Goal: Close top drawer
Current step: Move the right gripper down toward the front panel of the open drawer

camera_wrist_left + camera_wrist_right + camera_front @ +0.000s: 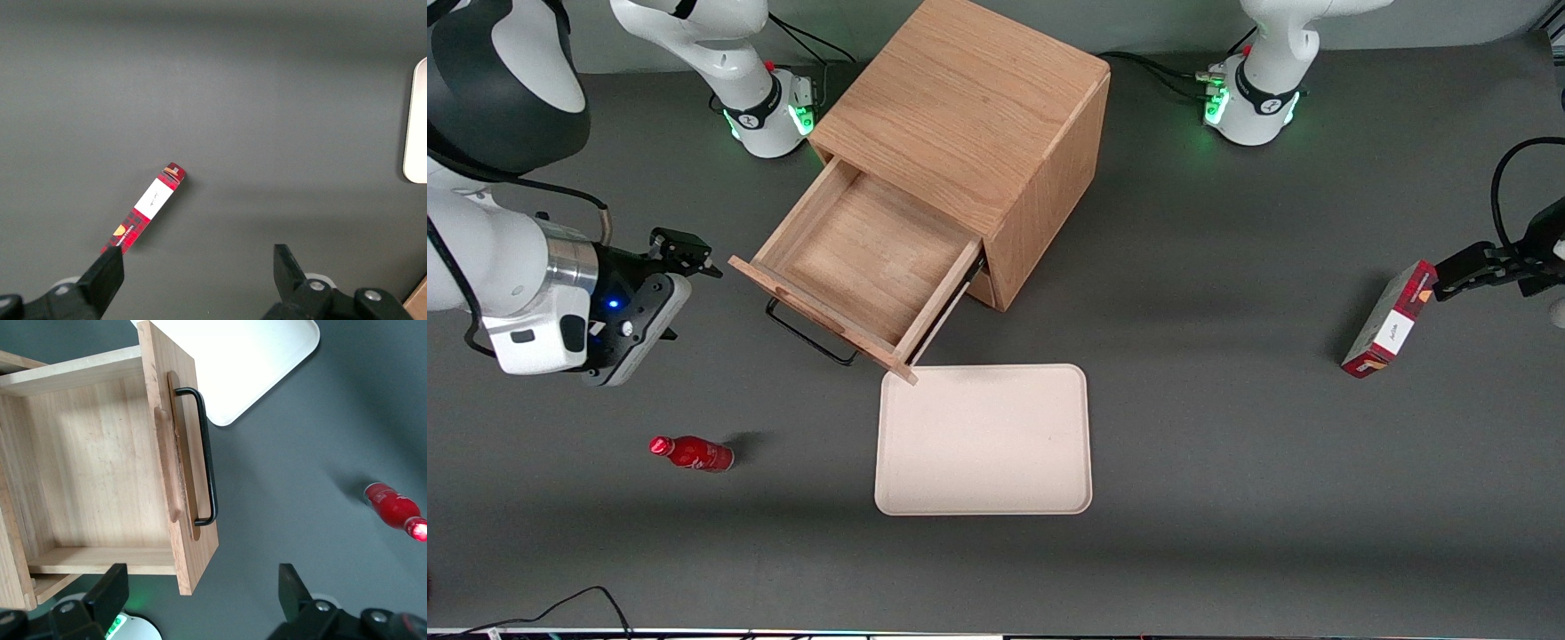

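Top drawer (867, 267) pulled far out of the wooden cabinet (969, 116), open and bare inside. Slides out slantwise, toward the front camera and toward the working arm's end of the table. Flat front panel runs crosswise to that slide, with a thin black handle (809, 338) lying along it. One corner of the panel just above the edge of the pale tray (984, 440), which sits nearer the camera. Gripper (203, 597) up in the air near the drawer front, toward the working arm's end, touching nothing, fingers (112, 590) spread wide apart. Small red bottle (692, 452) standing upright on the grey table (1227, 444), nearer the camera than the gripper. Red box (1389, 320) well apart, toward the parked arm's end.
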`<state>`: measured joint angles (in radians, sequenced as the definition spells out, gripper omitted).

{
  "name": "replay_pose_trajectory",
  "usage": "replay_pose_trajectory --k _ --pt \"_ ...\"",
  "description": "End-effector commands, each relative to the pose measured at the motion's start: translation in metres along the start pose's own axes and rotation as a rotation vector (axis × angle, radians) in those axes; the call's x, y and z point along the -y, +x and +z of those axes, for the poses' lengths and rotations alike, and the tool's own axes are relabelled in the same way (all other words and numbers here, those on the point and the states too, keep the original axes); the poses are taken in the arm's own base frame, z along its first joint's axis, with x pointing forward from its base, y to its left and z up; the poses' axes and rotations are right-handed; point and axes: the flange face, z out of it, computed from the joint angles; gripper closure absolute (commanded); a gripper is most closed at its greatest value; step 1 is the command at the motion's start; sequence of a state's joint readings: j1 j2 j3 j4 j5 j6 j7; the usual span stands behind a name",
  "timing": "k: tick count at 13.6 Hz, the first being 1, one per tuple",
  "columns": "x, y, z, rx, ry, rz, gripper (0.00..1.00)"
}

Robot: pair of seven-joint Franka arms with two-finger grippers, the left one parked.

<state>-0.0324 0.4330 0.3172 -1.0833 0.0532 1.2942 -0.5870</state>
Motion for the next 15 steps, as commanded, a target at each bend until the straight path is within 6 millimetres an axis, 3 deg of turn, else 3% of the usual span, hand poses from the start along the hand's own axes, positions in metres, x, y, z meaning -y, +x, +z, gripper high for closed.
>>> replay_pose_trajectory --k 1,3,7,10,15 --pt "-0.015 0.016 0.028 0.017 0.058 -0.031 0.0" --pt "-0.029 0.025 0.055 0.035 0.085 -0.023 0.0" --pt "-0.038 0.041 0.105 0.028 0.086 -0.005 0.0" --pt "-0.041 0.046 0.134 0.025 0.102 0.019 0.0" --pt "-0.04 0.051 0.165 0.007 0.125 0.072 0.0"
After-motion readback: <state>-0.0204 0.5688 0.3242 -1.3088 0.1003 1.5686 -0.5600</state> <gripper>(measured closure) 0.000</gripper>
